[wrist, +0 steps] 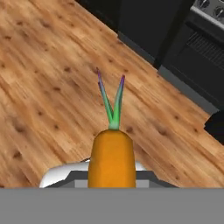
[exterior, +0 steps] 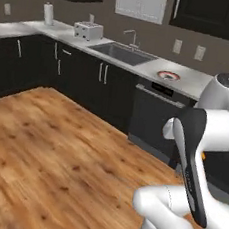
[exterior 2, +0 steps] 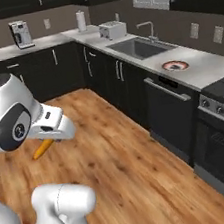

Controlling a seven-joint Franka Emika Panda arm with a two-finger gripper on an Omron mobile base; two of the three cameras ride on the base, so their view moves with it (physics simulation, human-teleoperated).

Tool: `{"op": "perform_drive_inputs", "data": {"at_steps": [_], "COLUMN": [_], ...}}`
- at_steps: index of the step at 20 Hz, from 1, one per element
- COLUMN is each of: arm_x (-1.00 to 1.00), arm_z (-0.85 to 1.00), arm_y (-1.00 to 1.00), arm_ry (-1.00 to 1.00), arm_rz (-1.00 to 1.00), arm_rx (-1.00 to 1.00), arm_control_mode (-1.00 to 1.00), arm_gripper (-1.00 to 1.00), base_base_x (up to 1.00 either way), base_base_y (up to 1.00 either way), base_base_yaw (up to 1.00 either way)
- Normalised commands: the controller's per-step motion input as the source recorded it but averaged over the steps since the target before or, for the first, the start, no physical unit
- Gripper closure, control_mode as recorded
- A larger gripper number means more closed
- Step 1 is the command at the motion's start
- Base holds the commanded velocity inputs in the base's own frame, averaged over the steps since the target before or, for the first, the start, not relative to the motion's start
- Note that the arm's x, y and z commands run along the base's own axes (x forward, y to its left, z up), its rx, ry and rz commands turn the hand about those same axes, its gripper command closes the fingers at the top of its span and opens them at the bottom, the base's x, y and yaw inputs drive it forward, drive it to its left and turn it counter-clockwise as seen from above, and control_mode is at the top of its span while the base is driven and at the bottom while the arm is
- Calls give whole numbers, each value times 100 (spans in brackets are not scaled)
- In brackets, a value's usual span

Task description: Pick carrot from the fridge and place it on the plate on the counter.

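The white arm folds back over its base, elbow raised, forearm angled down. Its gripper (exterior 2: 49, 138) hangs above the floor, jaws clamped on the carrot (wrist: 111, 158).

The carrot (wrist: 111, 159) is orange and blunt-topped, with two thin green stalks tipped purple forking from its crown; it is held up off the wooden floor, and in the right base view its tapered end (exterior 2: 43, 148) slants downward. The plate (exterior 2: 175, 65), round with a red-orange rim, lies flat on the white bench (exterior 2: 213, 67) between the sink and the stovetop, well apart from the carrot.
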Motion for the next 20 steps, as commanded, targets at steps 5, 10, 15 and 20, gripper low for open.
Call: {"op": "perform_drive_inputs", "data": {"at_steps": [5,10,15,20], "arm_x": [0,0,0,0], "arm_z": [0,0,0,0], "arm_y": [0,0,0,0], "arm_ry": [0,0,0,0], "arm_rz": [0,0,0,0], "arm_rx": [0,0,0,0], "arm_control_mode": [100,100,100,100], "arm_gripper": [100,100,100,100], "base_base_x": [2,36,59,85], "base_base_y": [1,17,43,49], "base_base_yaw": [-90,-79,-72,-58]}}
